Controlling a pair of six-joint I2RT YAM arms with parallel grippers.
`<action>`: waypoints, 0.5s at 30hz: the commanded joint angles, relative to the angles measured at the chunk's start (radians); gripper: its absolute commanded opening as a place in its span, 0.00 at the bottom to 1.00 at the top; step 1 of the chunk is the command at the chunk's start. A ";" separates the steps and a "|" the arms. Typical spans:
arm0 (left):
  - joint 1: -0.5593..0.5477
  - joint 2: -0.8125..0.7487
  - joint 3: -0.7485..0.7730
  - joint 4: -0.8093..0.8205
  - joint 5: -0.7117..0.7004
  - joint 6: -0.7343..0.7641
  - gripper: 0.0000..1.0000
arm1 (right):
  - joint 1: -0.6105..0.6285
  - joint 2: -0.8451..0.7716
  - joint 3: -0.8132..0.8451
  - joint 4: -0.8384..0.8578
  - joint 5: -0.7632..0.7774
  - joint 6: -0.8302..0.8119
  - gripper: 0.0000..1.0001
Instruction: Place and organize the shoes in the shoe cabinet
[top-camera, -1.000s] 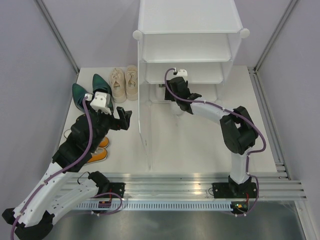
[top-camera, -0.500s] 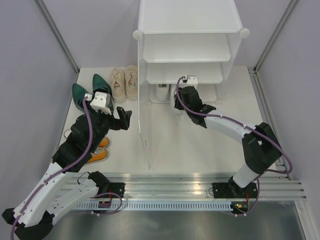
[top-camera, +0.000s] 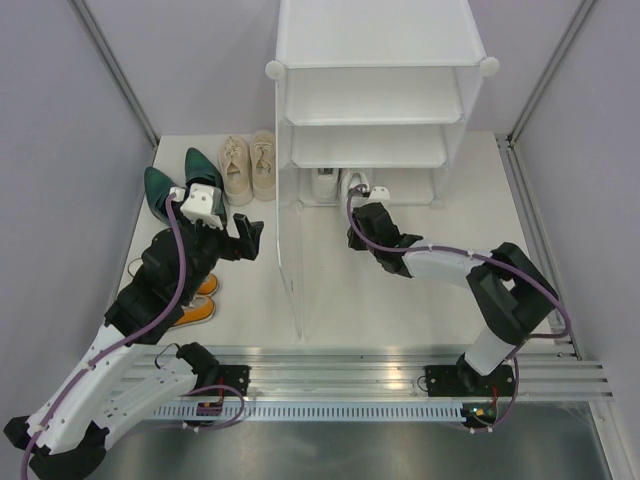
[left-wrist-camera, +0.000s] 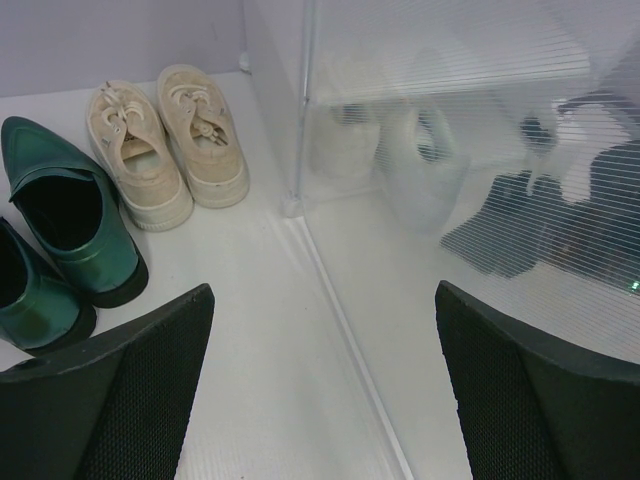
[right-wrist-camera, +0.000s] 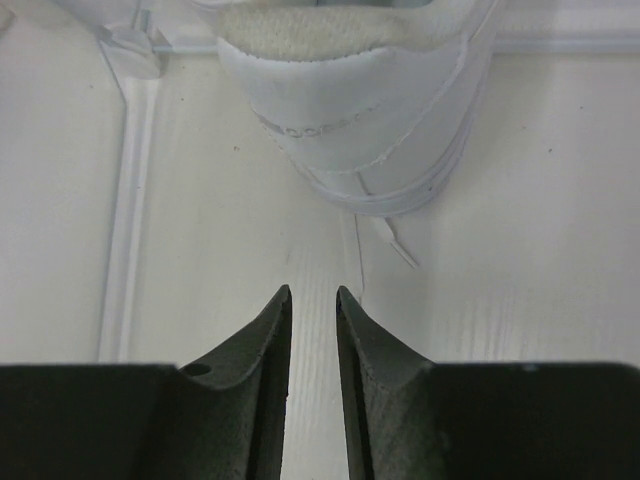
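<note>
Over on the right, the right gripper (right-wrist-camera: 312, 292) sits low on the bench (top-camera: 250, 290), just in front of the shoe cabinet (top-camera: 380, 40). Its jaws are pinched almost together, only a thin slit between them, and nothing is in that slit. Straight ahead of the fingertips is the heel of a white sneaker (right-wrist-camera: 360, 110), apart from them, with a loose lace end (right-wrist-camera: 395, 248) trailing on the floor beside the tips.

From above, the white sneakers (top-camera: 337, 184) stand side by side under the lowest shelf at the front of the cabinet, toes pointing away from the arms. The two shelves above them are bare.

On the left, the left gripper (left-wrist-camera: 322, 300) hangs over the bench with its jaws spread wide and gripping nothing. It is just outside the cabinet's translucent side panel (top-camera: 290, 250), and through that panel the white pair shows as a blur.

Three pairs are out on the bench. The cream lace-up sneakers (top-camera: 250, 165) are at the far edge, just left of the cabinet and close together. The dark green pointed shoes (top-camera: 175, 185) are right beside them, nearer the far left corner. The orange sneakers (top-camera: 197, 300) lie by the left edge, closer to the arms and half hidden under the left arm.
</note>
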 joint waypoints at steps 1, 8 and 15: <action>0.000 0.000 -0.003 0.040 -0.022 0.033 0.94 | -0.022 0.086 0.083 0.078 -0.017 0.012 0.29; 0.000 0.006 -0.003 0.038 -0.015 0.033 0.94 | -0.128 0.229 0.324 0.011 -0.051 -0.054 0.29; 0.002 0.005 -0.001 0.038 -0.008 0.033 0.94 | -0.178 0.309 0.447 -0.035 -0.106 -0.092 0.30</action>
